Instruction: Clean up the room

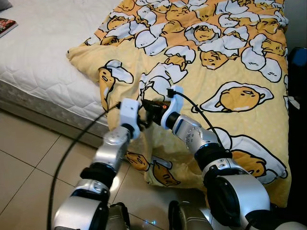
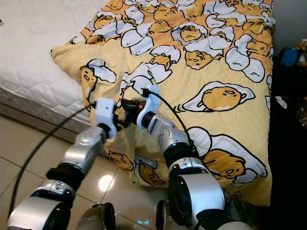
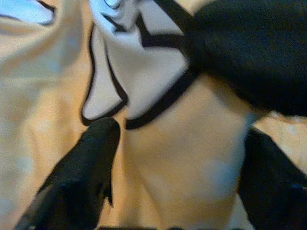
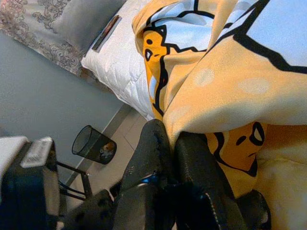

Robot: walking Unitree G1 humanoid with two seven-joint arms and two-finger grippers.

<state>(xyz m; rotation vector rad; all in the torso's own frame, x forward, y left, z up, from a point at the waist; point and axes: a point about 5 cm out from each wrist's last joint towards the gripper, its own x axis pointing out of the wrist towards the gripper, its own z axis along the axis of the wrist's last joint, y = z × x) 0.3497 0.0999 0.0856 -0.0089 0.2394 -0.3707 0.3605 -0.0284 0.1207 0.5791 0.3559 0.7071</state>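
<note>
Blanket: a yellow blanket (image 1: 216, 62) printed with white-and-orange egg cartoon figures lies spread over the far and right part of the bed, its near edge hanging over the bed's side down toward the floor, where a bunched corner (image 1: 158, 172) dangles just above the tiles.
Blanket fold: a ridge of fabric (image 1: 144, 91) rises near the hanging edge, right where the two hands meet.
Right hand: the right hand (image 1: 148, 111) reaches in from the right at the blanket's hanging edge; in the right wrist view its two black fingers (image 4: 160, 158) are pressed together with a fold of the yellow cloth (image 4: 216, 96) pinched between them.
Left hand: the left hand (image 3: 180, 158) is just beside the right one at the same fold; in the left wrist view its fingers (image 3: 91, 158) stand apart with a hump of blanket (image 3: 182, 158) bulging between them, and whether they press on it cannot be told.
Arms: both silver arms stretch forward from the lower edge, the left arm (image 1: 112, 148) with a black cable (image 1: 67, 158) looping beside it.
Bed: a white quilted mattress (image 1: 43, 62) is bare on the left part, with a patterned base (image 1: 43, 112) below it.
Book: a flat book or magazine (image 1: 7, 26) lies on the mattress at the far left.
Floor: pale beige tiles (image 1: 24, 158) run beside the bed.
Bin: a dark wire wastebasket (image 4: 93, 143) stands on the floor near a grey wall, seen in the right wrist view.
Bedside: dark objects, including something blue (image 2: 290, 56), sit at the bed's right side, too dim to name.
</note>
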